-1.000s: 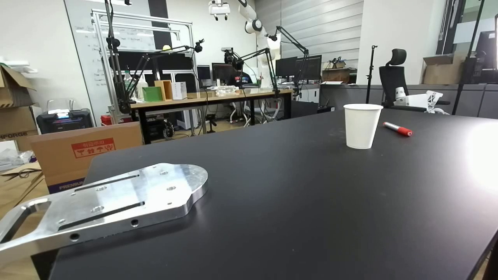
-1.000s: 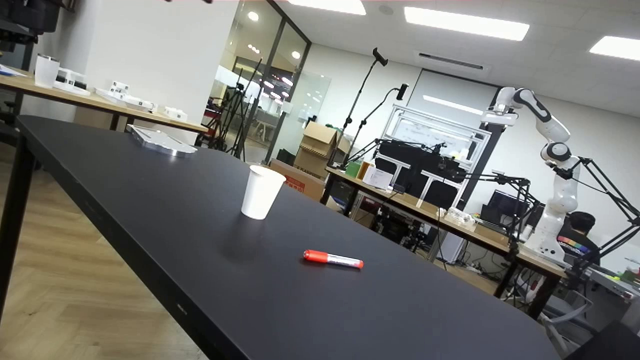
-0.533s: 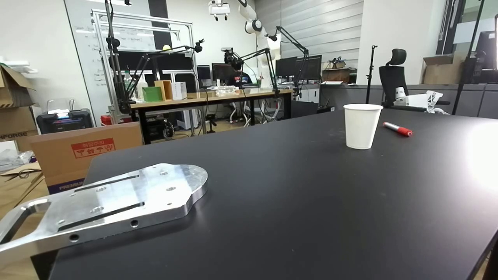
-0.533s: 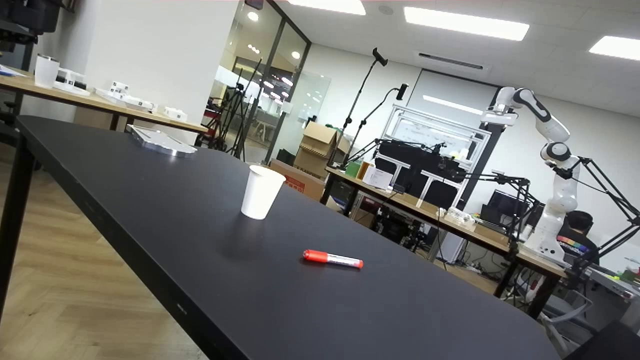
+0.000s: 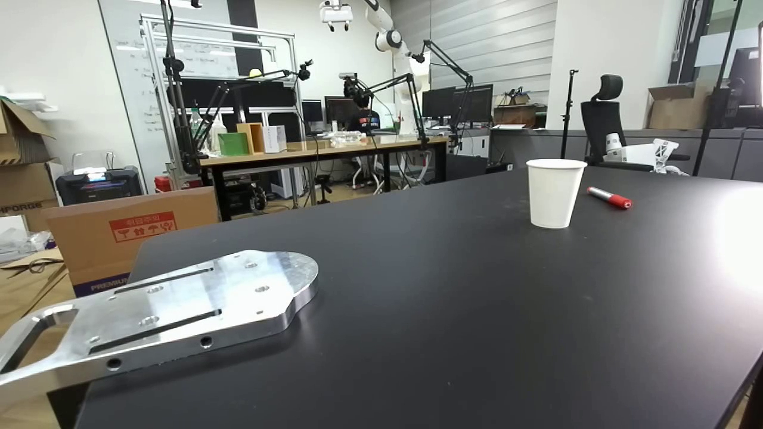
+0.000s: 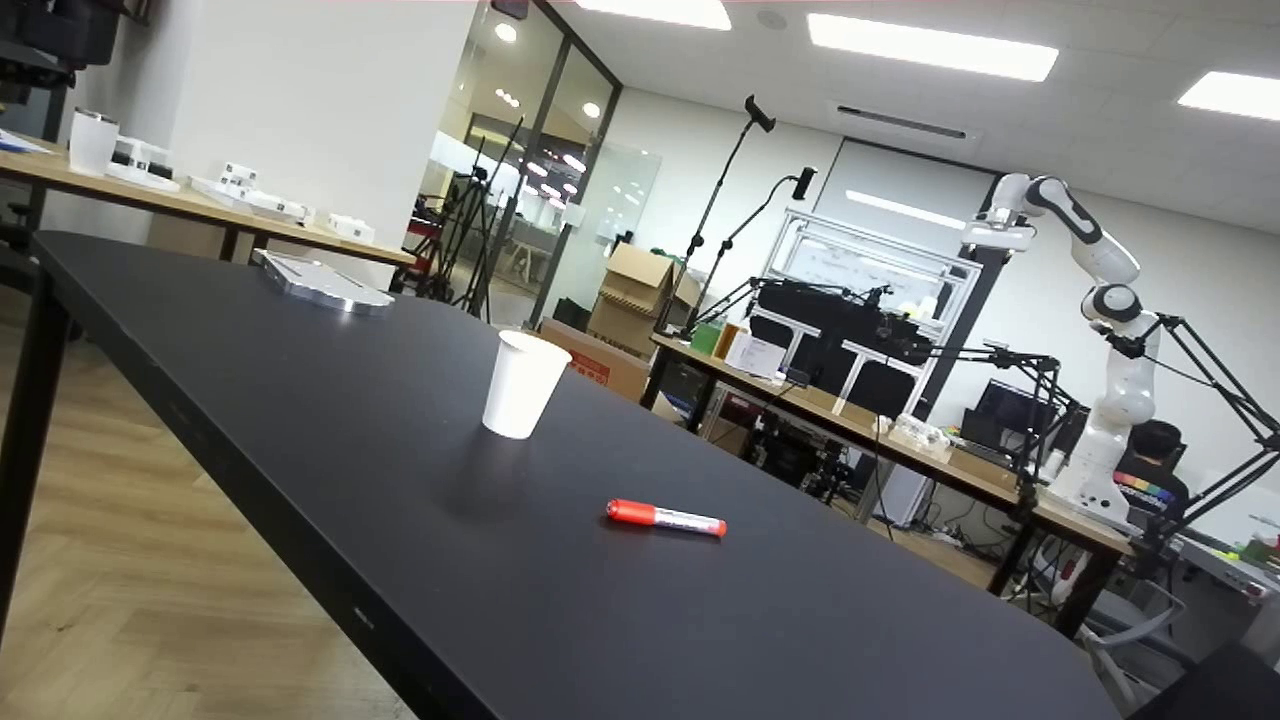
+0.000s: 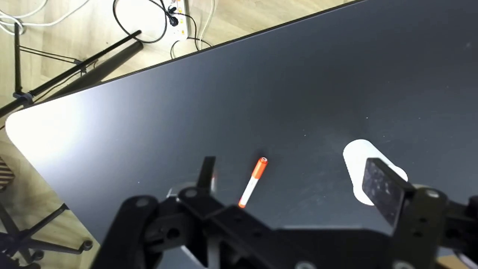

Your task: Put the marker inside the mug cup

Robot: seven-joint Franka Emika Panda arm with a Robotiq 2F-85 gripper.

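The slim red-and-white marker lies flat on the black table in both exterior views (image 5: 608, 197) (image 6: 666, 518). The white tapered cup stands upright beside it, apart from it, in both exterior views (image 5: 554, 193) (image 6: 525, 385). In the wrist view my gripper (image 7: 293, 168) is open and empty, with its fingers wide apart above the table. There the marker (image 7: 253, 182) shows between the fingers, closer to the left one. The right finger covers part of the cup (image 7: 356, 157). A small dark piece at the top edge of an exterior view (image 6: 510, 8) may be a fingertip.
A thick silver metal plate (image 5: 202, 292) lies at one end of the black table (image 5: 453, 333), away from the cup. The table's edge (image 7: 239, 43) and rounded corner show in the wrist view, with cables and a power strip (image 7: 182, 22) on the floor beyond.
The marker and cup have not moved. At the top edge of an exterior view, the small dark shape has shifted right since one second ago. A person in the background has moved slightly.
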